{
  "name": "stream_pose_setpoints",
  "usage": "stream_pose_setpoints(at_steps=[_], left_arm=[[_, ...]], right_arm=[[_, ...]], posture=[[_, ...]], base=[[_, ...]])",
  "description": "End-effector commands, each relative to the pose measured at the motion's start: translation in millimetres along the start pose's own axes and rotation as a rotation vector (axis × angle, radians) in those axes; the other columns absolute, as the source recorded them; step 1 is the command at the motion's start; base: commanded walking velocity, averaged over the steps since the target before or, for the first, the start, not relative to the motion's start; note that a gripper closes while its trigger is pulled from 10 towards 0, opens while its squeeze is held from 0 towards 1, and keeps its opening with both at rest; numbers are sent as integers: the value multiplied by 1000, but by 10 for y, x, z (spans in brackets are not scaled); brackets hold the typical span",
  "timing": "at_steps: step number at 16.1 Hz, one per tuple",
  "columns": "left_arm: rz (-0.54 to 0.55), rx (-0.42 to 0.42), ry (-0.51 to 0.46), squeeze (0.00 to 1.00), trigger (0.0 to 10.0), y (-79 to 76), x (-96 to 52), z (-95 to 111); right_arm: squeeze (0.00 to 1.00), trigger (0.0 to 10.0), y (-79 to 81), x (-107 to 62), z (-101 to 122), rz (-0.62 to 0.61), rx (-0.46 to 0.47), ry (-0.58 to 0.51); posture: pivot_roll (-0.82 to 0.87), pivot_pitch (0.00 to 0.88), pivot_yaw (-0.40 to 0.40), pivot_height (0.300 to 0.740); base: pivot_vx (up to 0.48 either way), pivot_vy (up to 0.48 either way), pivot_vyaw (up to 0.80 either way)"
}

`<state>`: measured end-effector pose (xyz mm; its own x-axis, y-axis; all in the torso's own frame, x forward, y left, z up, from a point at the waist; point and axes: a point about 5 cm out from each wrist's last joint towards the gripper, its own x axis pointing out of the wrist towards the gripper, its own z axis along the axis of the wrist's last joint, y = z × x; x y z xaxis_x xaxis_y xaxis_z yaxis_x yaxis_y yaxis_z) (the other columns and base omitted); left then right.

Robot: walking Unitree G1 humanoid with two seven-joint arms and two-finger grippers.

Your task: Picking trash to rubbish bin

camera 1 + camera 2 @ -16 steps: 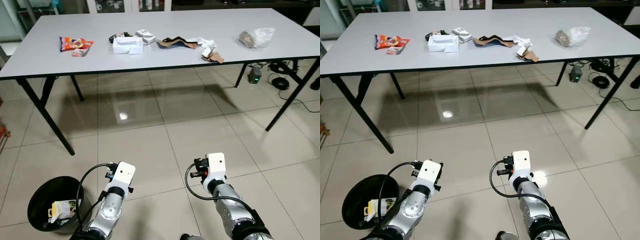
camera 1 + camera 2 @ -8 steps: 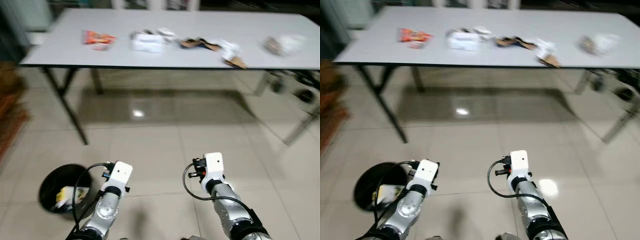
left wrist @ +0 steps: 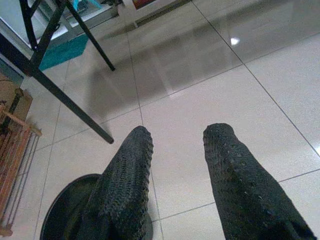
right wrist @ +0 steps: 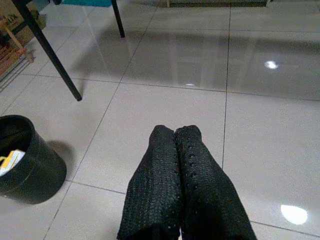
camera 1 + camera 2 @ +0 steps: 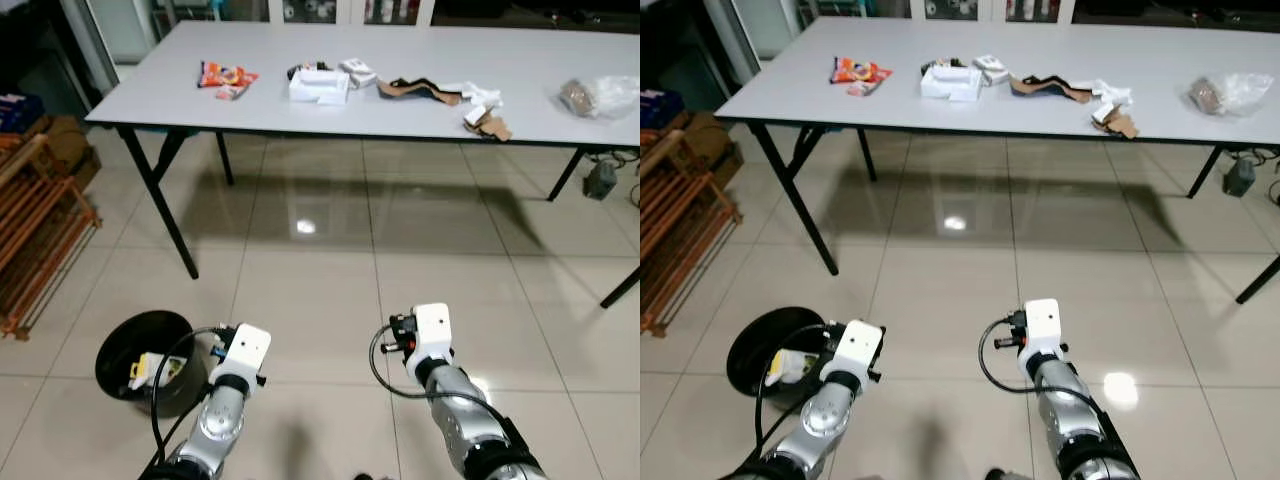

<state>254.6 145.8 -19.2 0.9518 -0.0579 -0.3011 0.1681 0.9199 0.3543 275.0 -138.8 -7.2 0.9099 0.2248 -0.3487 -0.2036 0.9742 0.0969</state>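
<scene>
Our round black plastic rubbish bin (image 5: 148, 360) stands on the glossy pale tiled floor (image 5: 320, 290), just beside our left arm, and already holds some yellow and white wrappers (image 5: 150, 368); what they are is too small for us to tell. Ahead of us, well apart from the bin, a long grey table on black legs (image 5: 170, 90) carries the rest of the trash in a rough row: an orange snack packet (image 5: 226, 76) nearest its left end, then a white cardboard box (image 5: 318, 85), a strip of brown paper scraps (image 5: 415, 90), crumpled white paper with brown card pieces (image 5: 482, 105), and a clear plastic bag over something brown (image 5: 596, 96) at the far right. A wooden slatted rack (image 5: 35, 240) stands by the left wall.

Our left gripper (image 3: 177, 165) hangs low over the tiles with its two black fingers spread and nothing between them. Our right gripper (image 4: 176, 150) hangs over the floor too, fingers pressed together, empty. A ceiling light glints off the tiles under the table
</scene>
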Motion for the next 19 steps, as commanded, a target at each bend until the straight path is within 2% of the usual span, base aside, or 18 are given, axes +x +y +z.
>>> stream_pose_setpoints(at_steps=[1,5,19], left_arm=[[10,3,11,0,10000,12,-5,-19],[9,3,11,0,10000,11,-3,-17],[13,0,10,0,10000,14,-1,-14]], right_arm=[[0,10000,-3,6,12,-2,14,-6],[0,10000,-6,6,17,-1,12,-8],[0,10000,8,8,15,9,-3,-5]], posture=[[-40,56,10,740],[-41,60,8,740],[-41,66,7,740]], base=[[0,0,0],[0,-144,0],[0,-480,0]])
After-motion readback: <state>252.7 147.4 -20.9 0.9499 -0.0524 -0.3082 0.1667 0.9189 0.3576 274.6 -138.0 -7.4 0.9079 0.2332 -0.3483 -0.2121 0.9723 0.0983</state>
